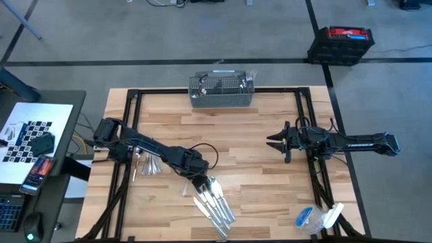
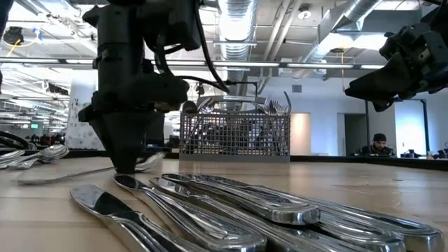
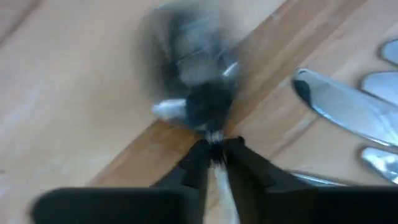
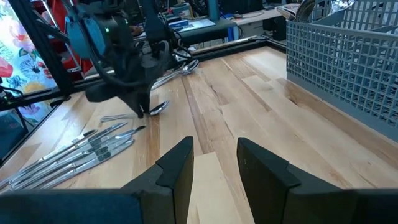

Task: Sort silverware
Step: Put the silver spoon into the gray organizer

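Note:
My left gripper points down at the table's near middle and is shut on a spoon, just beside a fan of table knives lying flat. More spoons lie in a heap to its left. The grey wire-mesh basket stands at the far edge with several handles sticking up out of it. My right gripper hovers open above the table's right half and touches nothing. My left gripper pinches the spoon between its two fingertips, coming from above and pointing down. The bowl sticks out to one side of the fingers and the handle to the other, about level and low over the wood. Whether it rests on the table, I cannot tell.
The held spoon's handle is between the spoon heap and the knives. A clear plastic bag sits at the near right corner. Black frame rails run along the table's sides. Bare wood lies between both arms.

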